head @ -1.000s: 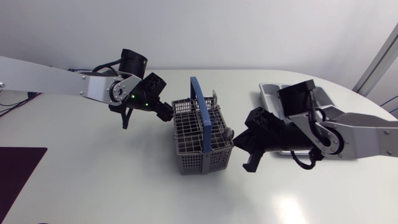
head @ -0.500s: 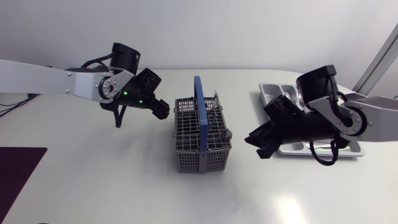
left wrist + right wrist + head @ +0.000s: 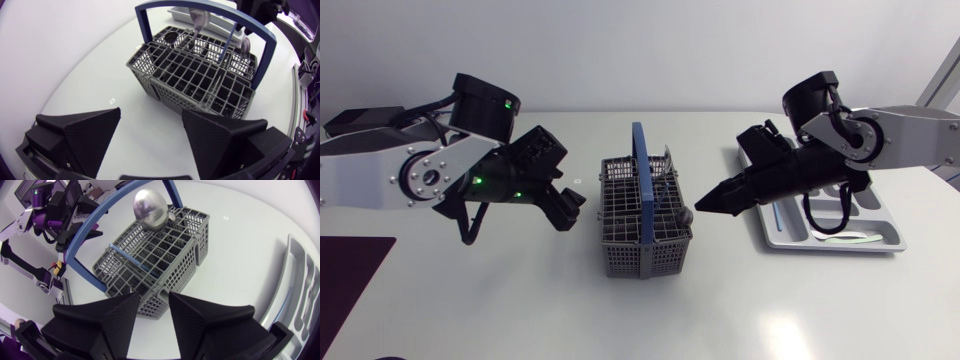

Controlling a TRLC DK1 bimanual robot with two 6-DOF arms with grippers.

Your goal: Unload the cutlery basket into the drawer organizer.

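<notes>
Grey mesh basket (image 3: 642, 225) holds a shiny spoon (image 3: 150, 209). Left gripper (image 3: 569, 211), nine o'clock, gapes empty; right gripper (image 3: 703, 204), three o'clock, barely parted, empty

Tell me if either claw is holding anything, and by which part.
Nothing is held. The left claw is open and empty, short of the basket; the right claw is empty too, slightly open by the basket.
</notes>
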